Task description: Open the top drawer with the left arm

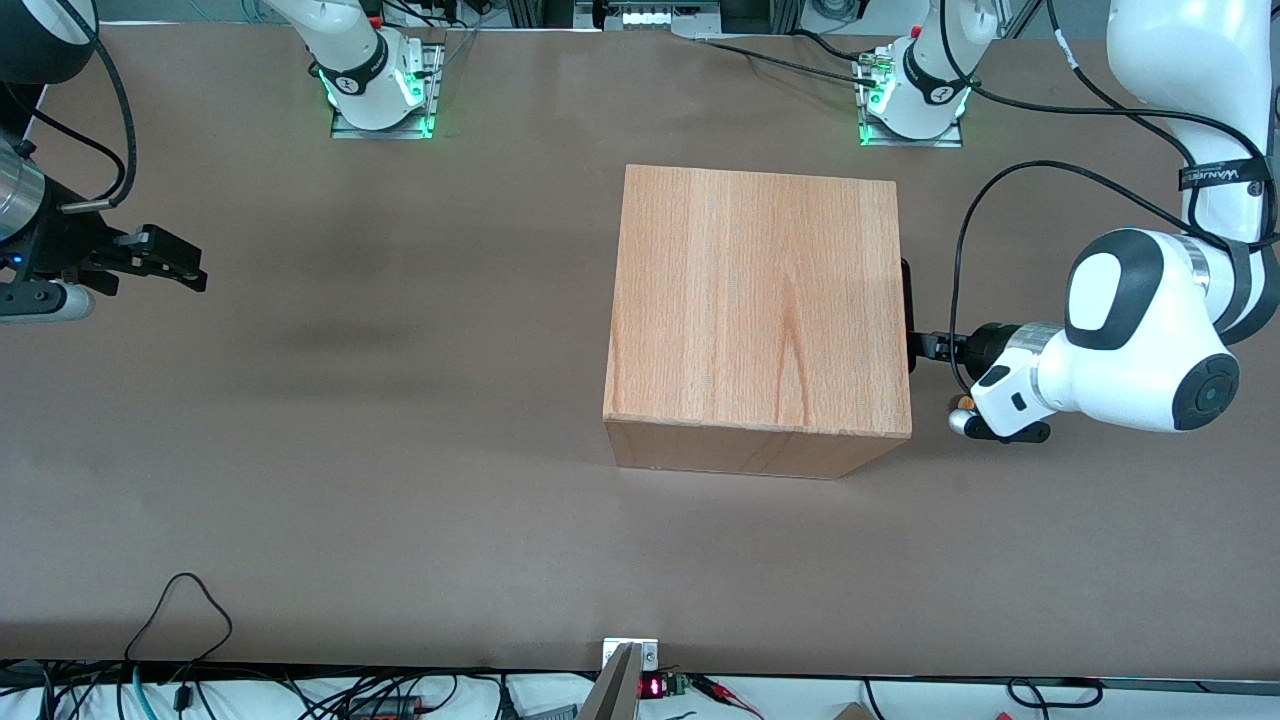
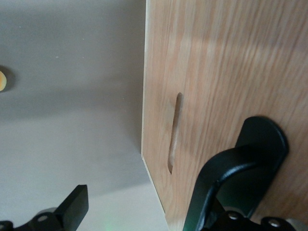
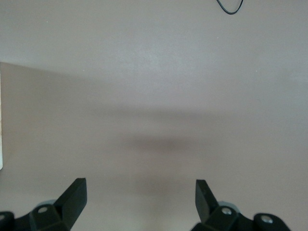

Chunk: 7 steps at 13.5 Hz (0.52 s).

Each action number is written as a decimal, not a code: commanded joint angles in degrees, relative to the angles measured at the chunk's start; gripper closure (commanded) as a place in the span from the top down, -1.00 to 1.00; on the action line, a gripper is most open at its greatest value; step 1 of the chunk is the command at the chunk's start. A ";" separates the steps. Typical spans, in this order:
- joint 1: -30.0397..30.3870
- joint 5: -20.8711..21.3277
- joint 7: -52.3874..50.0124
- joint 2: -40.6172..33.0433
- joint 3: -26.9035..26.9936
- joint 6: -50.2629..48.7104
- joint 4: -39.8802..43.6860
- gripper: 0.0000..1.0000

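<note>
The wooden box cabinet (image 1: pixel 757 300) stands mid-table. Its drawer face is turned toward the working arm's end, so the front view shows only the slim black handle (image 1: pixel 906 300) at the cabinet's edge. Only the handle sticks out past that edge. In the left wrist view the top drawer's pale wood front (image 2: pixel 231 72) fills much of the frame, with a narrow slot (image 2: pixel 173 132) and the black handle (image 2: pixel 262 139) close up. My left gripper (image 1: pixel 926 345) is right at the handle with its jaws wide open (image 2: pixel 139 207). One fingertip (image 2: pixel 73 204) hangs over bare table; the other merges with the handle's black.
The white left arm (image 1: pixel 1140 330) reaches in from the working arm's end, its black cable (image 1: pixel 965 230) looping above the table. A small orange thing (image 1: pixel 962 402) shows under the wrist. The brown table (image 1: pixel 400 450) spreads around the cabinet.
</note>
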 commanded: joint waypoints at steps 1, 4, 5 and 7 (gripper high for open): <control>0.28 0.29 0.99 1.61 0.60 0.11 1.45 1.00; 0.02 0.38 0.99 1.61 0.69 0.29 1.53 1.00; -0.07 0.38 0.99 1.61 0.77 1.42 1.54 1.00; 0.11 0.29 0.99 1.43 0.77 2.04 1.80 1.00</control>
